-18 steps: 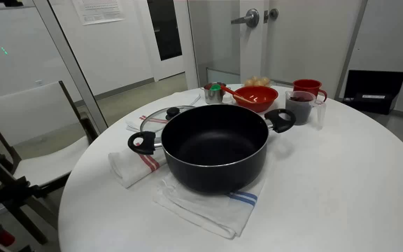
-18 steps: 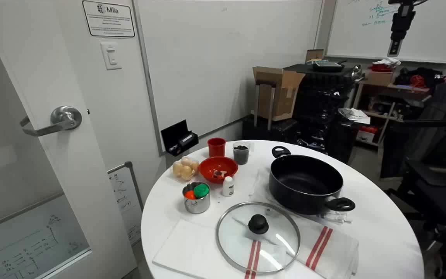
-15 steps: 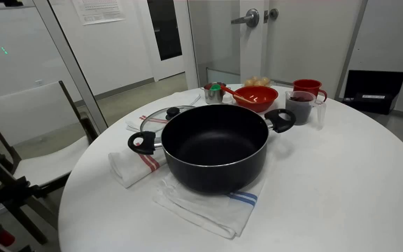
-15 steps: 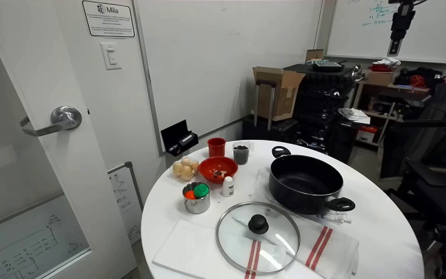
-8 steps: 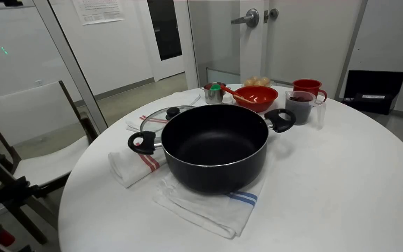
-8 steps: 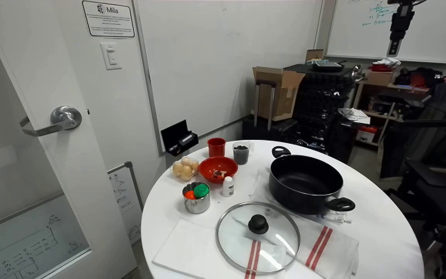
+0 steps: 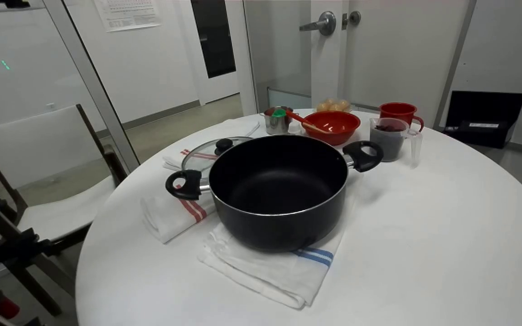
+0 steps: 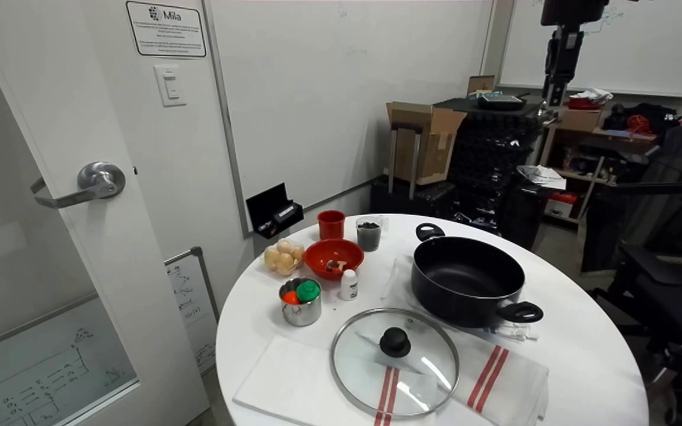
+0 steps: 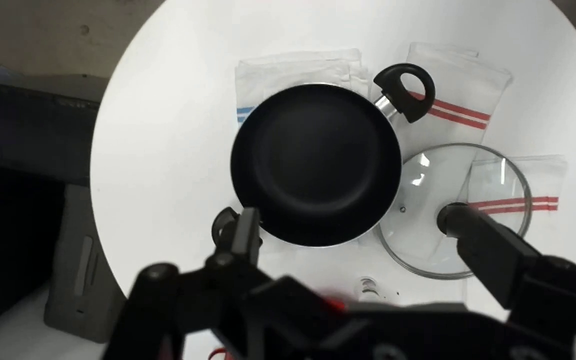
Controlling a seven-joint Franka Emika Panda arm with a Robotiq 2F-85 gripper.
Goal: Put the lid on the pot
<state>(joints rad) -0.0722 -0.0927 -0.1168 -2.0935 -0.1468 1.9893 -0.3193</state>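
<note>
Firstly, one round clear glass lid (image 7: 203, 158), partly hidden behind a large wide black cooking pot (image 7: 278, 231) in an exterior view; a black finger (image 9: 493, 252) covers part of it in the wrist view. Seen whole in an exterior view: thin metal rim, black central knob (image 8: 395, 342) uppermost, bright streaks on the glass. Placed over white red-striped cloths (image 8: 515, 381), just beside the pot.

Pot: upright on a white blue-striped cloth (image 7: 265, 276); one loop handle partly covered in the wrist view.

Black gripper (image 9: 350, 220): fingers spread wide apart, in the air; the black robot arm (image 8: 572, 10) above it cut off by the top edge in an exterior view.

Further out, on a round white table (image 7: 447, 226): red bowl (image 8: 322, 252), contents hard to make out; steel cup (image 8: 301, 313); small white bottle (image 8: 348, 287); red mug (image 8: 331, 226); clear measuring jug (image 8: 369, 236), dark contents.
</note>
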